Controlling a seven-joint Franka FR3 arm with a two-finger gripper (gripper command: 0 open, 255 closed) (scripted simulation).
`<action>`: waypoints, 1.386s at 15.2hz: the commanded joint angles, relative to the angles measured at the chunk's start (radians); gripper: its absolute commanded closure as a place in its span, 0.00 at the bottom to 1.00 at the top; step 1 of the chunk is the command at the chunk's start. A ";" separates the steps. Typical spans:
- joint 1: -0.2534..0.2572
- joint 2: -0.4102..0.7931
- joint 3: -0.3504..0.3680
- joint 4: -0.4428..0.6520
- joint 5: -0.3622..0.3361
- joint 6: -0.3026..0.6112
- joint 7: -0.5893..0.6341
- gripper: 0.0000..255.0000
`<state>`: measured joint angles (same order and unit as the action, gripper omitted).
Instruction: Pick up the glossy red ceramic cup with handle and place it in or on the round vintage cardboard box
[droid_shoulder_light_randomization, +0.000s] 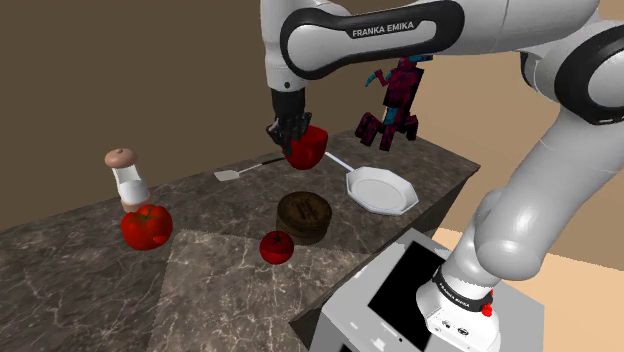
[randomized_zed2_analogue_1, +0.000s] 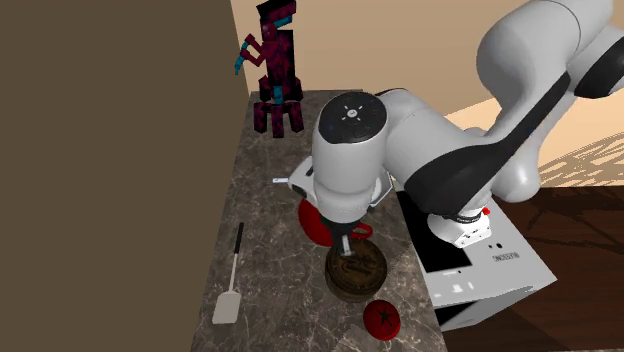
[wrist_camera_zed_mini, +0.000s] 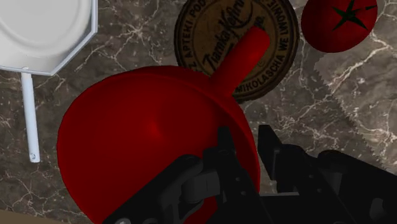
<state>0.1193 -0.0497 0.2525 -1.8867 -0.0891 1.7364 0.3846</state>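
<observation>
- Gripper (wrist_camera_zed_mini: 245, 145): I see its black fingers clamped on the red cup's rim.
- Red cup (droid_shoulder_light_randomization: 308, 148): glossy, rounded bowl, stubby straight handle. It hangs above the veined dark stone counter (droid_shoulder_light_randomization: 80, 250), beside the box.
- Round box (droid_shoulder_light_randomization: 303, 216): brown, flat lid with printed lettering.

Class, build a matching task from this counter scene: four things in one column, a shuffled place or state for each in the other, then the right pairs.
Things
1. red cup
2. round brown box
3. white plate
4. smaller tomato

Place or state
A. lettering printed on its lid
B. red, lying on the counter
C. clasped by the gripper, lifted off the counter
D. eight-sided rim, lying flat

Pairs: 1-C, 2-A, 3-D, 4-B
</observation>
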 joint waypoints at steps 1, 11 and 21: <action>0.017 -0.048 0.017 -0.045 0.017 -0.004 0.030 1.00; 0.045 -0.109 0.047 -0.193 0.043 0.082 0.082 1.00; 0.046 -0.073 0.052 -0.293 0.031 0.215 0.101 1.00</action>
<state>0.1644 -0.1262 0.3032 -2.1706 -0.0573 1.9383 0.4824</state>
